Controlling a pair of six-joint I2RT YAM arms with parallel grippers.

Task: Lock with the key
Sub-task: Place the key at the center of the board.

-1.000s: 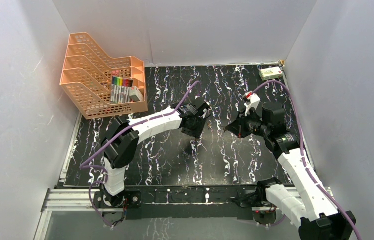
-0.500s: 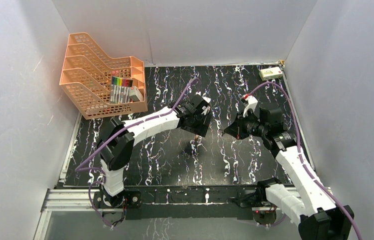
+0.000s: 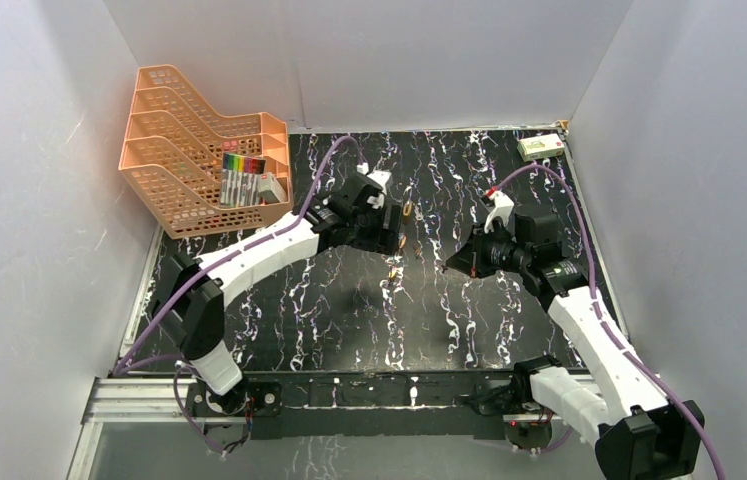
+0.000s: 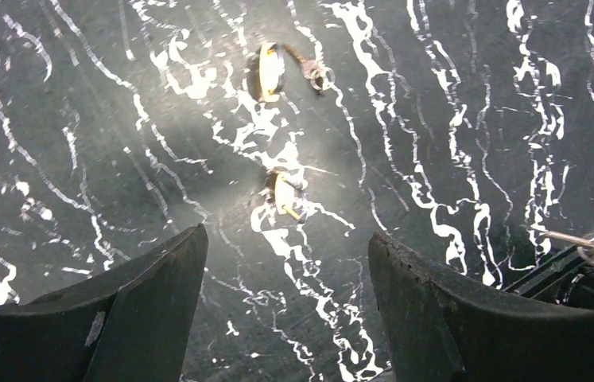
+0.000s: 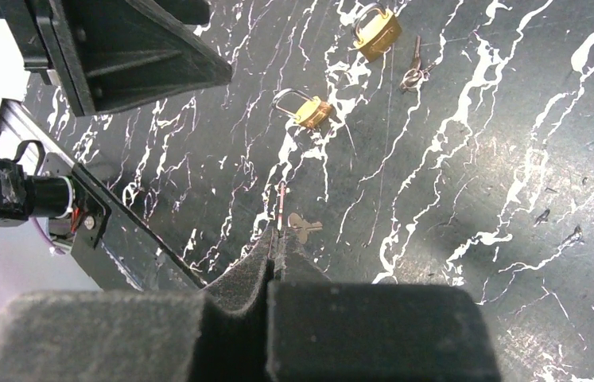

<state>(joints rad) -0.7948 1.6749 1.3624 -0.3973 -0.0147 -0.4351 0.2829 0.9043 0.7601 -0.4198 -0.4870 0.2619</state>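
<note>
Left pincer (image 4: pixel 285 239) spread, hovering over one brass padlock (image 4: pixel 285 193) on table (image 4: pixel 79 119). Second padlock (image 4: pixel 271 70) beyond, loose key (image 4: pixel 315 74) beside it. Right pincer (image 5: pixel 273 248) pressed together, apparently pinching another key (image 5: pixel 281 208).

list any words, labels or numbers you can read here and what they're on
No text can be read in any view.
Small box at the far right corner of the table: any print is too small to read.
Marker pack in the orange rack: print is too small to read.
Far padlock and near padlock: no marking is legible.
</note>
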